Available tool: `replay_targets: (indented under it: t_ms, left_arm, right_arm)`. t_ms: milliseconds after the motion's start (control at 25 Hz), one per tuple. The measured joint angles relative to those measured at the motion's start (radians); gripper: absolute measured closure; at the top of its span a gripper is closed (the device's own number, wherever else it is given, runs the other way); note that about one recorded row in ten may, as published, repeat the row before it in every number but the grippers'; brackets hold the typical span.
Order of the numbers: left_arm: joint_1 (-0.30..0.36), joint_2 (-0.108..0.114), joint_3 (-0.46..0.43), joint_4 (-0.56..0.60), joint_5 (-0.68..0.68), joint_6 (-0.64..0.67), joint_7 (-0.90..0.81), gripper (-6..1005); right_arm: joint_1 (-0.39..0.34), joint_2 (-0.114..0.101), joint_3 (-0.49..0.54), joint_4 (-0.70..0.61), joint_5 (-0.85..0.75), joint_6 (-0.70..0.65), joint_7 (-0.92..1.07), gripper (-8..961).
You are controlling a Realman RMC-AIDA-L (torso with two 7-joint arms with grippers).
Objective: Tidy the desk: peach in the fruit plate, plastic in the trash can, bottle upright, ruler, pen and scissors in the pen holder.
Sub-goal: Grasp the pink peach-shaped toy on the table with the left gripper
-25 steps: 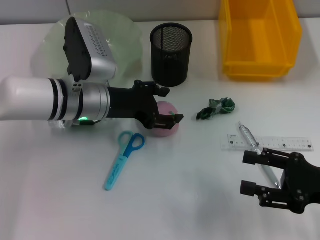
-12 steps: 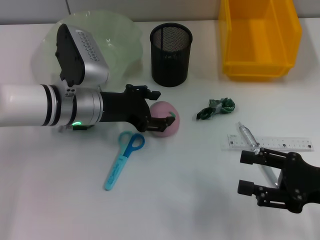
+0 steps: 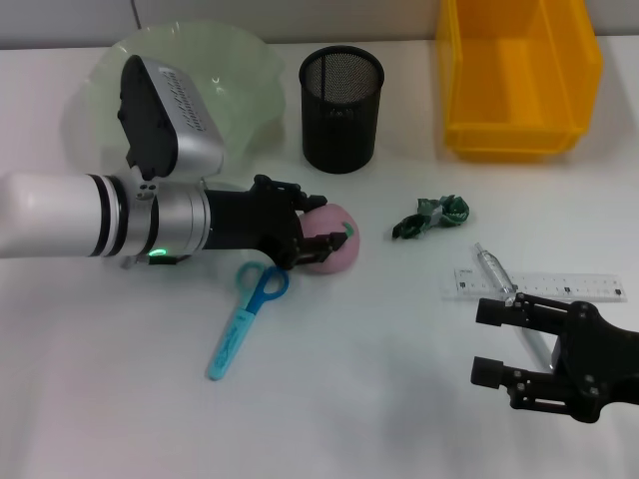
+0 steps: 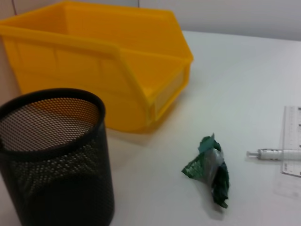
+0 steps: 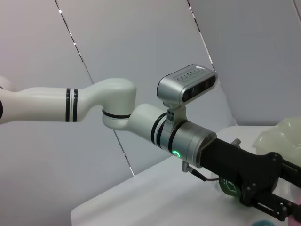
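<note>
The round pink peach [image 3: 332, 249] sat on the white desk [image 3: 349, 379], between the spread black fingers [image 3: 334, 240] of the left gripper [image 3: 321, 224], beside the blue plastic scissors [image 3: 247, 317]. The right gripper [image 3: 489, 342] hovered parked, fingers apart, over the pen [image 3: 496, 278].

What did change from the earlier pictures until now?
The left gripper lowered slightly and closed in around the peach, which shifted slightly with it. The right gripper, scissors, ruler and pen stayed put.
</note>
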Motion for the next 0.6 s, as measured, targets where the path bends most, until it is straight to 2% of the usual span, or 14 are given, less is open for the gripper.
replay_targets:
  t_ms: [200, 600]
  left_arm:
    - [-0.004, 0.000, 0.013, -0.004, 0.001, -0.009, 0.000, 472]
    - [-0.012, 0.001, 0.035, 0.016, 0.004, 0.012, -0.025, 759]
  right_arm:
    - [0.005, -0.001, 0.000, 0.004, 0.000, 0.004, 0.000, 212]
    - [0.015, -0.002, 0.001, 0.005, 0.000, 0.008, 0.001, 212]
